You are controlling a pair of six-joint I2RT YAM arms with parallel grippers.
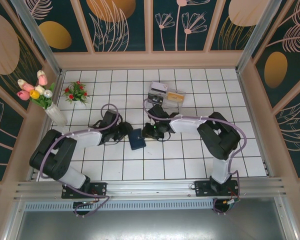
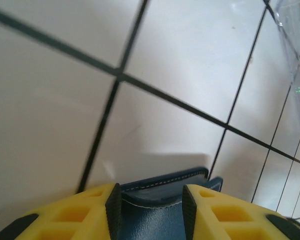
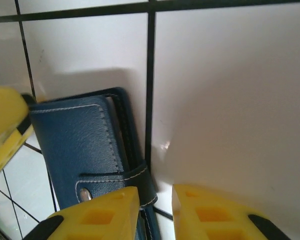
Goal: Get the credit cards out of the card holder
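Observation:
The navy card holder [image 1: 137, 139] lies folded on the white tiles between both grippers, and any credit cards in it are hidden. My left gripper [image 1: 127, 132] comes from the left. In the left wrist view its black pads [image 2: 113, 205] sit against the holder's blue leather [image 2: 150, 220], whose stitched edge bows between them. My right gripper [image 1: 150, 131] comes from the right. In the right wrist view the holder [image 3: 80, 145] shows its strap [image 3: 144, 176] and metal snap [image 3: 84, 194]. The right gripper [image 3: 155, 200] stands narrowly open at the strap's end.
A clear plastic tray [image 1: 166, 94] stands behind the holder with a tan flat card-like piece [image 1: 176, 95] and a pale one in it; its corner [image 2: 295, 60] shows in the left wrist view. A tulip vase [image 1: 54, 114] and red flowers [image 1: 76, 92] stand back left.

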